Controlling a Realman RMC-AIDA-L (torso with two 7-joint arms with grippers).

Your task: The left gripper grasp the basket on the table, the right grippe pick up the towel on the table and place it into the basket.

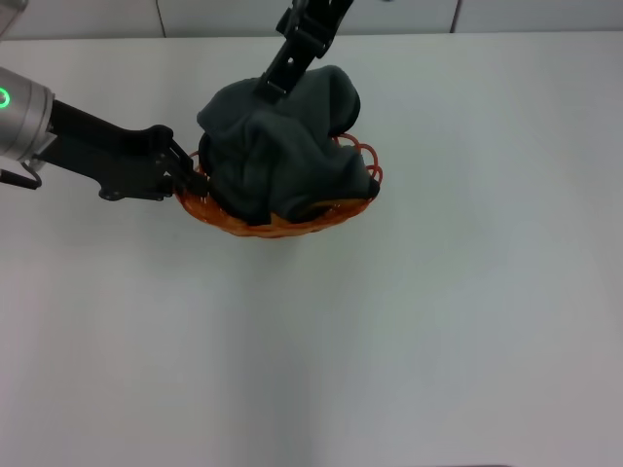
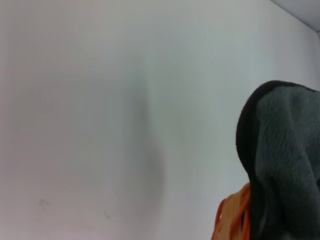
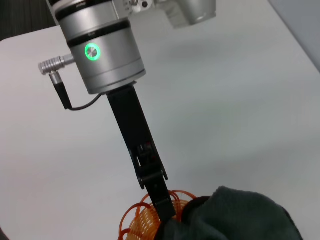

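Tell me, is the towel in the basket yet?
In. The towel sits heaped in the basket, whose orange rim shows around it; the right gripper is at its top.

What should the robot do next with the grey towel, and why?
Probably the right gripper should lift away. The towel is already heaped in the basket, with the gripper at its top, while the left gripper holds the basket's rim above the table. The right jaws are open.
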